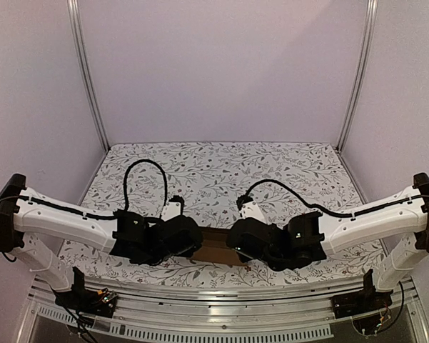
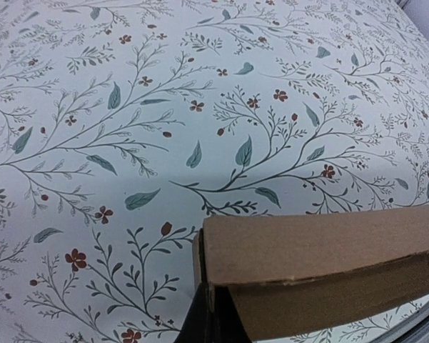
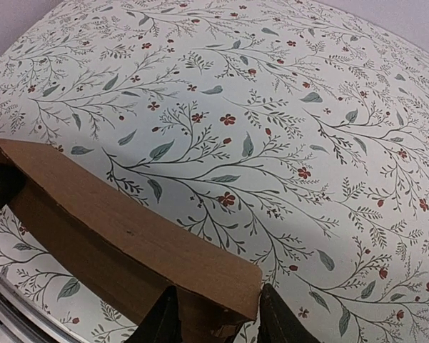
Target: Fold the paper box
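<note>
A floral-printed cloth (image 1: 221,161) covers the table beyond both claws. Plain pale walls (image 1: 221,64) and two metal posts (image 1: 86,71) enclose it. One paper box (image 1: 215,246), matte brown cardboard with straight folded edges, spans between the two claws. The left claw (image 2: 207,325) is clenched, apparently pinching the box's corner wall; the right claw (image 3: 218,323) is closing around the opposite end.

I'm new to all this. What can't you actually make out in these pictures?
Top view: both black wrists cover the paper box; only a brown strip shows, so its shape is unknown.
Left wrist view: the bottom edge cuts off the left claw; two dark fingers show.
Right wrist view: the right claw straddles the box edge; whether it pinches is unclear.
</note>
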Motion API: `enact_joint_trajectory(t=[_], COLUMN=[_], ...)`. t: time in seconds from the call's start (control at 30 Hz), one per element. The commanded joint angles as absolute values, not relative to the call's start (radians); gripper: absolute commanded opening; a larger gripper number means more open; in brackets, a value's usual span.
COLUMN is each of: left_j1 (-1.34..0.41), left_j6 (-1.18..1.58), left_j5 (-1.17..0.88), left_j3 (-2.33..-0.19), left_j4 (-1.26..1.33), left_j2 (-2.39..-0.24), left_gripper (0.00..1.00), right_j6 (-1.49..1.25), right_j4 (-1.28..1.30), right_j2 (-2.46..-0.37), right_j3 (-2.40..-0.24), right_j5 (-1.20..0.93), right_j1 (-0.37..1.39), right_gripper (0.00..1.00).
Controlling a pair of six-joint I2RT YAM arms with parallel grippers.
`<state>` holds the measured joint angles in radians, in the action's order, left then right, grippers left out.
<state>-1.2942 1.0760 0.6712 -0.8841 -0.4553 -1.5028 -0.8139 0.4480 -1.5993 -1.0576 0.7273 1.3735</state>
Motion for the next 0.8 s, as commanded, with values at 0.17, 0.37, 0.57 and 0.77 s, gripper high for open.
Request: enact_joint_trajectory(t=[0.17,0.37,0.57,0.77], left_j1=[-1.314,-1.315,-1.314,-1.314], left_j6=[1.101,1.1,1.104,1.106], left_j5=[0.667,0.67,0.676,0.679], left_j3=[-0.881,-0.886,-0.891,-0.893], left_j4=[-0.529,-0.531,-0.543,-0.546], left_j2=[-1.497,-1.501,-1.501,-1.502], left_gripper=[0.0,0.0,0.0,0.0], right_j6=[-0.828,-0.83,-0.84,-0.845], right_j4=[0.47,0.472,0.472,0.471], right_j2=[-1.619,-1.605,-1.608,-1.606], right_j3=[-1.049,-1.045,-1.041,-1.041], right_j5=[0.746,0.745,0.743,0.741], right_j1=[1.351,1.349,1.349,1.349], right_gripper=[0.29,0.19,0.11,0.02])
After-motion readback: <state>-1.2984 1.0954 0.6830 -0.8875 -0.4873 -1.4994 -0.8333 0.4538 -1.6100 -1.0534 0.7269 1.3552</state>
